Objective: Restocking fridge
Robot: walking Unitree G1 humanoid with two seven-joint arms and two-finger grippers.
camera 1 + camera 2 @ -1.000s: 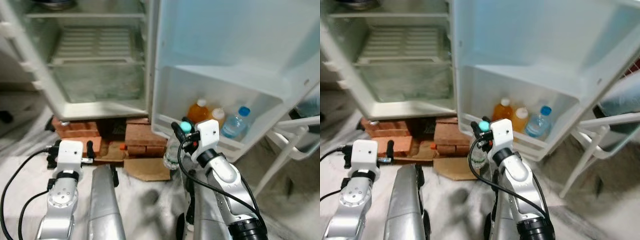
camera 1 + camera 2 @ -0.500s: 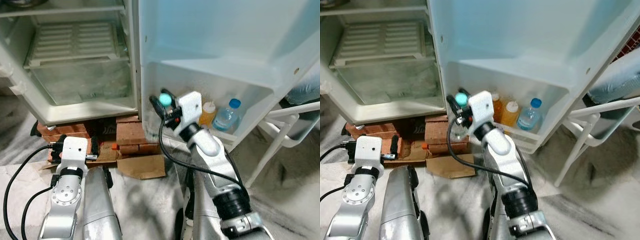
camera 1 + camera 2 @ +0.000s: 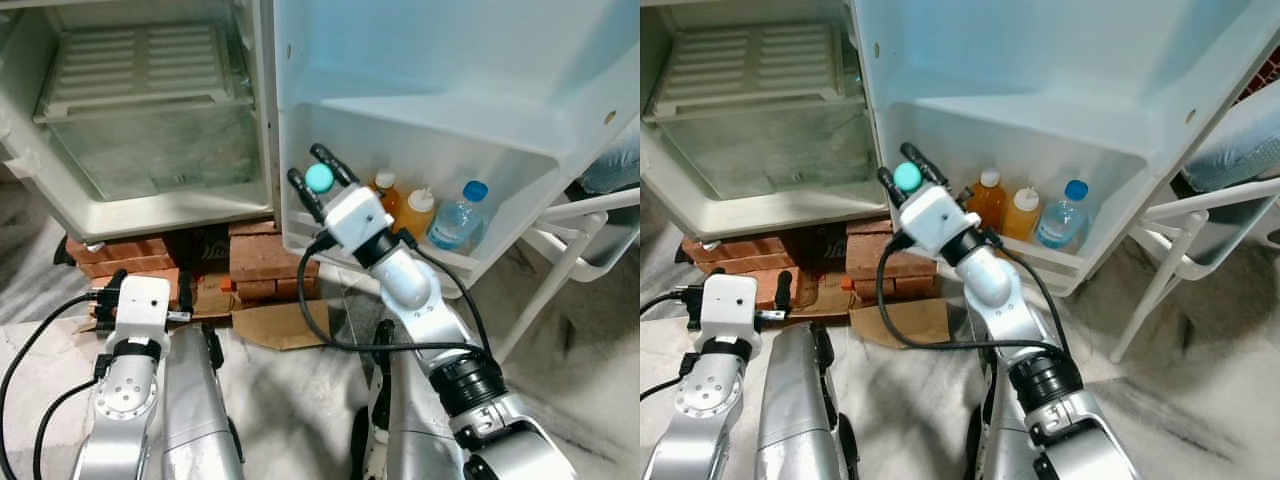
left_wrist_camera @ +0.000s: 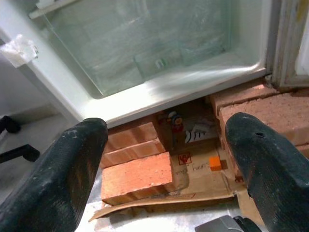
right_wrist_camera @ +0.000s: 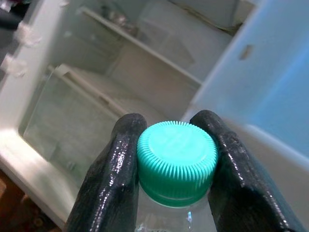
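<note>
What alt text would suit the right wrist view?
The right pincer grips a clear bottle by its ribbed teal cap, one black finger on each side. Behind it, blurred, are the open fridge's glass shelves.

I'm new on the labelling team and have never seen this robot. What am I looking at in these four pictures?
A humanoid robot stands before an open fridge. Two pictures come from its head camera, looking down at its silver arms; the other two come from a camera on each wrist. The right gripper pinches a clear bottle by its green cap, raised at the door shelf, where two orange bottles and a blue-capped bottle stand. The left gripper hangs open and idle, facing the bricks and cardboard under the fridge.
</note>
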